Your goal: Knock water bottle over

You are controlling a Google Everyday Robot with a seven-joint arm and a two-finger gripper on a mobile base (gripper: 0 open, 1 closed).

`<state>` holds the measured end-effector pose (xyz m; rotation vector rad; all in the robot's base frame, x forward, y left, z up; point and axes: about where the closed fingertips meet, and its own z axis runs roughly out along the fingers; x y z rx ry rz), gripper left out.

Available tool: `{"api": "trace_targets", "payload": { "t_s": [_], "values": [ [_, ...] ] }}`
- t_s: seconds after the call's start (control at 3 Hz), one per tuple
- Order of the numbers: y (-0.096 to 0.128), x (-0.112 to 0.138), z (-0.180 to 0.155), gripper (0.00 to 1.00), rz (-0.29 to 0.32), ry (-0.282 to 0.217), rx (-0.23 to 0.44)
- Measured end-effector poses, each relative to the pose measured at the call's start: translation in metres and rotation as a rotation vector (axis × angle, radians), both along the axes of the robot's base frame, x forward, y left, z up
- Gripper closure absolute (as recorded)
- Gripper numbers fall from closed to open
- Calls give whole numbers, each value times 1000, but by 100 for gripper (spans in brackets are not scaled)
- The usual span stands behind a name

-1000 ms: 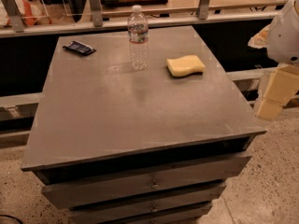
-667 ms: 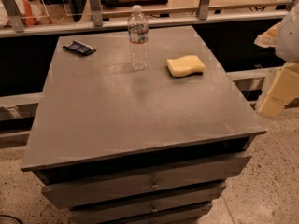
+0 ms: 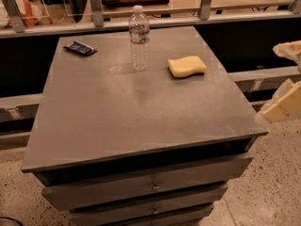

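The water bottle (image 3: 139, 37) is clear ribbed plastic with a white cap and a dark label band. It stands upright near the back of the grey table top (image 3: 127, 107), left of a yellow sponge (image 3: 187, 66). My gripper (image 3: 285, 86) is cream-coloured and shows only partly at the right edge of the view, off the table's right side and far from the bottle. It holds nothing that I can see.
A small dark packet (image 3: 80, 48) lies at the table's back left corner. A railing with metal posts (image 3: 96, 4) runs behind the table. The table has drawers (image 3: 153, 186) at the front. Speckled floor surrounds it.
My gripper has drifted a little further right toward the edge of the view. The bottle, sponge and packet have not moved.
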<state>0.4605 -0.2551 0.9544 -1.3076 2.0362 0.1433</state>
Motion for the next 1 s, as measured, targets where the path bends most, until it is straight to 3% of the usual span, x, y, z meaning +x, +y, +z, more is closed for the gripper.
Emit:
{"api": "trace_targets", "payload": {
  "t_s": [0.33,1.0],
  "values": [
    [13,22,5,0,10,-109,168],
    [38,65,-15,0,-43,-155,415]
  ]
}}
